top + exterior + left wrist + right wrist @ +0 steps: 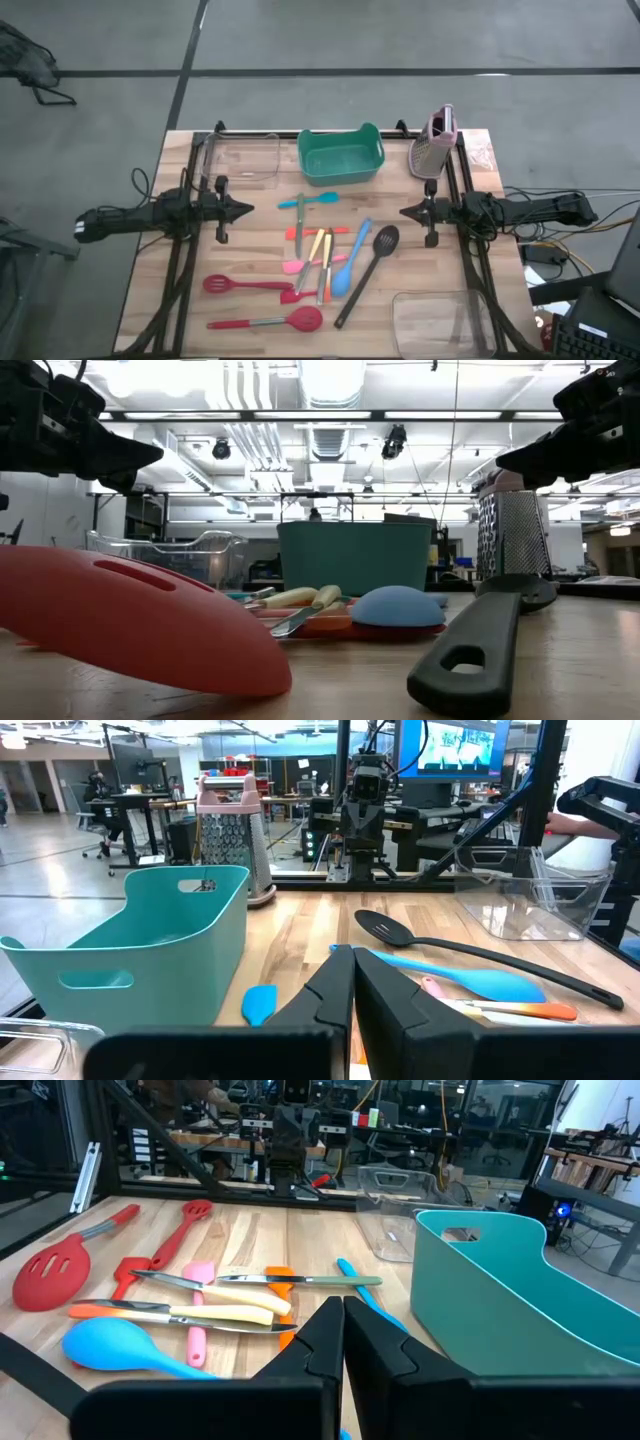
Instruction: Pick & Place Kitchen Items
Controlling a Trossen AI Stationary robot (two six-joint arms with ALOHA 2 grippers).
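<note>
The kitchen items lie flat in a loose cluster mid-table: a black slotted spoon [368,270], a blue spoon [350,260], yellow-handled cutlery [320,258], a teal spatula [308,200], a red slotted spoon [272,322], a red slotted spatula [235,285], and a pink spatula [198,1312]. My left gripper [248,209] hovers shut at the table's left side, pointing toward the cluster. My right gripper [404,211] hovers shut at the right side, facing it. Neither touches anything.
A green bin [340,155] stands at the far middle. A clear tub [240,158] sits far left, another [440,318] near right. A pink-grey upright grater [438,142] stands far right. Bare wood lies between the grippers and the cluster.
</note>
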